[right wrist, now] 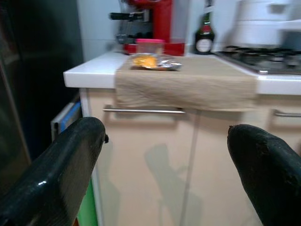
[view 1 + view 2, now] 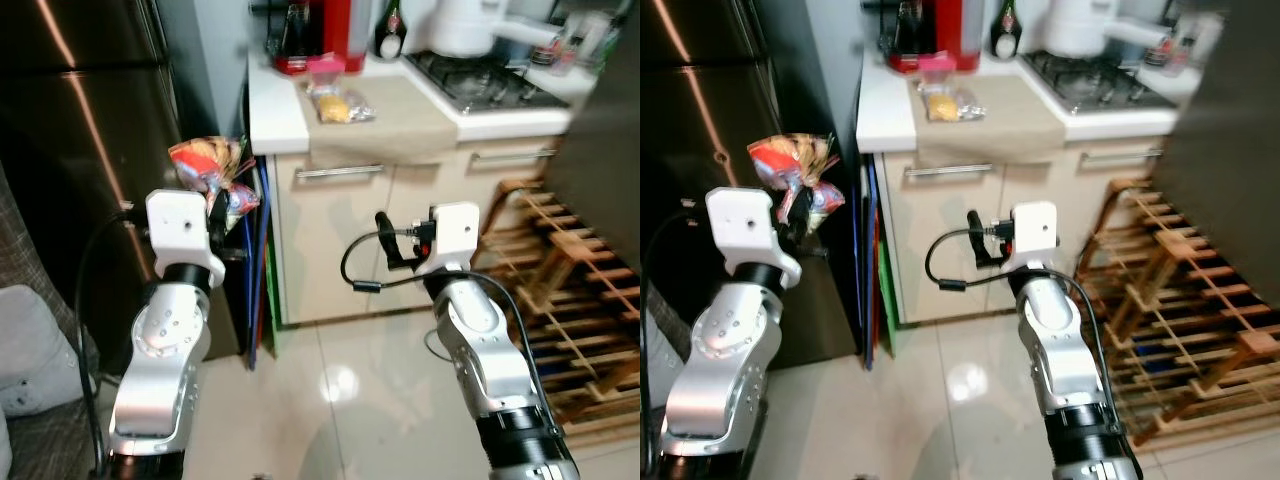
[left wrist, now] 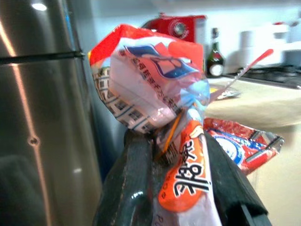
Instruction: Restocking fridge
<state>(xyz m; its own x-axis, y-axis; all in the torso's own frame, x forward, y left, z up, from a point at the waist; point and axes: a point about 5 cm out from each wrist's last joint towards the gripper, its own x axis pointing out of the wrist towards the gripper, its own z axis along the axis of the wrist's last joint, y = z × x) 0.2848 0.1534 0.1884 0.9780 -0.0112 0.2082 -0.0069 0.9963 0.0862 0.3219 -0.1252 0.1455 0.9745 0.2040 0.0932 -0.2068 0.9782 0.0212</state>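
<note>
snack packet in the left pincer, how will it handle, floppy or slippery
Likely floppy: the snack packet puffs and crumples above the left pincer, which is shut on its gathered end. Its glossy film may be slippery. It probably weighs little for its size.

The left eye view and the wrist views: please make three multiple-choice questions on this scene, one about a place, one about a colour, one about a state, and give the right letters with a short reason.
1. Where does the clear packet of yellow food lie?
A. on the beige cloth on the counter
B. on the floor tiles
C. on the wooden rack

2. What colour is the coffee machine at the back of the counter?
A. white
B. red
C. green

3. How is the right gripper?
A. shut on a bottle
B. shut on a cloth
C. open, holding nothing

Answers:
1 A: the packet rests on the beige cloth near the stove.
2 B: its body is plainly red.
3 C: the right wrist view shows its two fingers wide apart with only the cabinet beyond, while the left gripper is the one clamped on the snack bag.
</note>
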